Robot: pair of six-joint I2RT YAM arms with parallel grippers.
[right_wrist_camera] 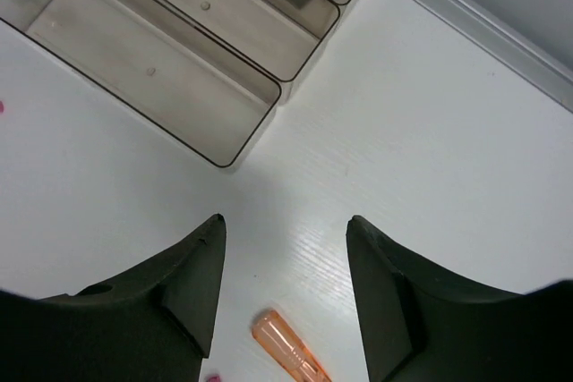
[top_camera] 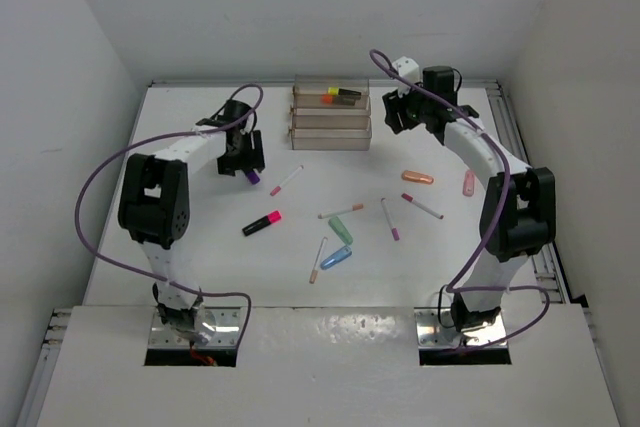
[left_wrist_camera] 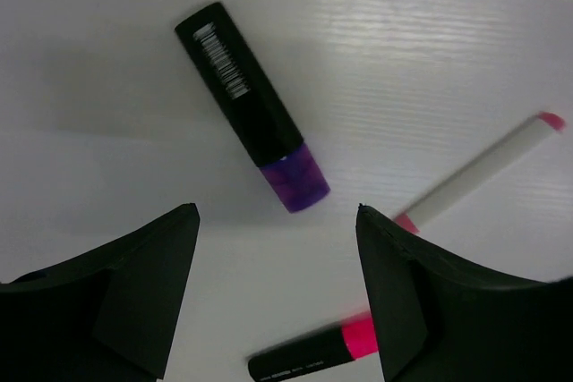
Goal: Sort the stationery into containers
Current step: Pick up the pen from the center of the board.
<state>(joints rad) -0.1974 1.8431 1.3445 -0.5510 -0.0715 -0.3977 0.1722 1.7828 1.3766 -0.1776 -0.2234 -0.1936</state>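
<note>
The stepped clear trays point(top_camera: 331, 130) stand at the back middle; the top one holds a black highlighter with an orange cap point(top_camera: 340, 96). My left gripper point(top_camera: 243, 162) is open and empty, just above a black highlighter with a purple cap point(left_wrist_camera: 252, 107). A pink-capped highlighter point(left_wrist_camera: 315, 354) and a thin white pen point(left_wrist_camera: 483, 170) lie near it. My right gripper point(top_camera: 398, 110) is open and empty right of the trays point(right_wrist_camera: 170, 78), above bare table, with a peach piece point(right_wrist_camera: 291, 347) below it. More pens and pastel pieces point(top_camera: 341, 231) lie mid-table.
A pink piece point(top_camera: 468, 183) and a peach piece point(top_camera: 417, 178) lie right of centre. A raised rail point(top_camera: 500, 107) edges the table's right and back sides. White walls enclose the table on three sides.
</note>
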